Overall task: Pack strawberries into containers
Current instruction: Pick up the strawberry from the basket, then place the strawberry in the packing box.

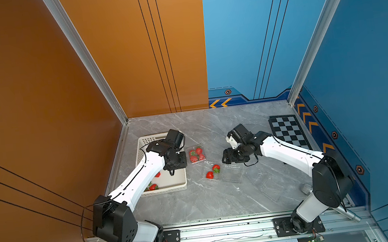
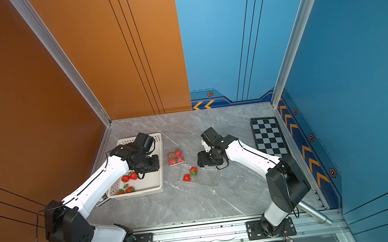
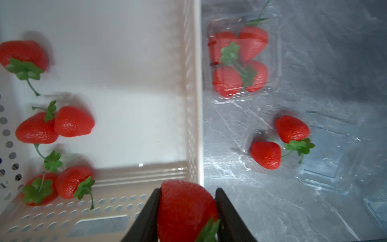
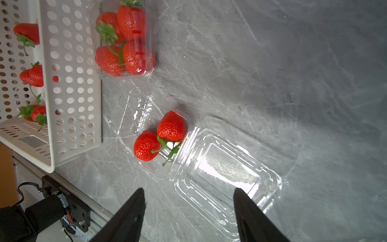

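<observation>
My left gripper [image 3: 187,190] is shut on a red strawberry [image 3: 186,211] and hangs over the right rim of the white basket [image 3: 193,83]. Several more strawberries [image 3: 73,121] lie in that basket. Just right of it stands a closed clear container [image 3: 230,100] with several berries inside. An open container [image 4: 136,113] in front of that one holds two strawberries [image 4: 171,126], its lid [image 4: 226,171] lying flat. My right gripper [image 4: 189,190] is open and empty above that lid. A third clear container [image 1: 270,187] lies nearer the right arm's base.
A checkerboard mat [image 1: 288,130] lies at the right wall. A metal cylinder [image 1: 347,213] rests by the right arm's base. Orange and blue walls close three sides, and an aluminium rail [image 1: 225,232] runs along the front. The basket [image 1: 140,142] sits near the left wall.
</observation>
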Action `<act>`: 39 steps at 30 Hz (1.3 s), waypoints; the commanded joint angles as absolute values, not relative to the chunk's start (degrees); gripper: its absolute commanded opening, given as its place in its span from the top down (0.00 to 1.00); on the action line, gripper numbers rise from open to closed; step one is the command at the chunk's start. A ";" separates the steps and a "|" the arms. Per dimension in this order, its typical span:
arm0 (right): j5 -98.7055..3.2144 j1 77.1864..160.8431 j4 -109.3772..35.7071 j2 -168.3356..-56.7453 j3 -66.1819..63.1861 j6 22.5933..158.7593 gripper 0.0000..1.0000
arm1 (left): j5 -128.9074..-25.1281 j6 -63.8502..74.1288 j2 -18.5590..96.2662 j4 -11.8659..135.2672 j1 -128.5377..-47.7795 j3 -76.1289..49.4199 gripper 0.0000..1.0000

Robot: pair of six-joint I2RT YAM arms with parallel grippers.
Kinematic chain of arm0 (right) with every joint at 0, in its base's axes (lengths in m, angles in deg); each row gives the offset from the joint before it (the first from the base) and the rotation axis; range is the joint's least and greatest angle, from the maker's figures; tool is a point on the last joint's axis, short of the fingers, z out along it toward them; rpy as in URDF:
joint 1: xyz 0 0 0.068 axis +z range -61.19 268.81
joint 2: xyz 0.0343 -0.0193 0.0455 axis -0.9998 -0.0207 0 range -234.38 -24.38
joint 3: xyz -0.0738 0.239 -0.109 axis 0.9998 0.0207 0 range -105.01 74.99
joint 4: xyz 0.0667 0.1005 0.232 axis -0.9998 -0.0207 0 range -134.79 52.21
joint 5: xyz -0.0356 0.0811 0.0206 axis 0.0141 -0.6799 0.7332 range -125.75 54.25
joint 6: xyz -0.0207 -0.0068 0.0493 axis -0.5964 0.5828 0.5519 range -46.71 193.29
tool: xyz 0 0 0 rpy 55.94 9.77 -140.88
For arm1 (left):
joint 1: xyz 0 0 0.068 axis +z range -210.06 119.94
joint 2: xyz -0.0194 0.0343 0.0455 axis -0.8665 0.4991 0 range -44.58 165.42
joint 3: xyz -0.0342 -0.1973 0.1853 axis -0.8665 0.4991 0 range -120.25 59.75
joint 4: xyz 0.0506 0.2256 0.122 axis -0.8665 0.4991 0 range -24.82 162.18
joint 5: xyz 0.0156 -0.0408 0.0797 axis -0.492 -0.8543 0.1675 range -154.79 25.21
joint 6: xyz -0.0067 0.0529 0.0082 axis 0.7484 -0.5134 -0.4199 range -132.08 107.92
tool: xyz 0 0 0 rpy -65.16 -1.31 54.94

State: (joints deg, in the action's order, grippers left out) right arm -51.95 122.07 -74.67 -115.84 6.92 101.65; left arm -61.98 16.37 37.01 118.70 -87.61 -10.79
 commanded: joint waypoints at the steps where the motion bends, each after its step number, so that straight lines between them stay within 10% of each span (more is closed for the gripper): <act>1: -50.90 119.73 -75.05 -112.72 9.59 101.43 0.31 | -60.97 18.44 39.57 119.68 -93.28 -15.22 0.83; 23: -52.86 114.05 -74.69 -106.46 15.92 100.77 0.30 | -60.01 20.63 64.69 116.86 -102.16 -25.47 0.85; 39: -54.04 114.39 -74.59 -106.38 15.61 100.85 0.30 | -59.79 20.16 69.70 116.77 -101.78 -27.35 0.64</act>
State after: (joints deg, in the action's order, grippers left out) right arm -53.09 114.31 -74.67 -107.84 15.07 101.61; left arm -61.35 19.91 68.92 116.01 -102.06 -26.09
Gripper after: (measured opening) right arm 0.697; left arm 0.406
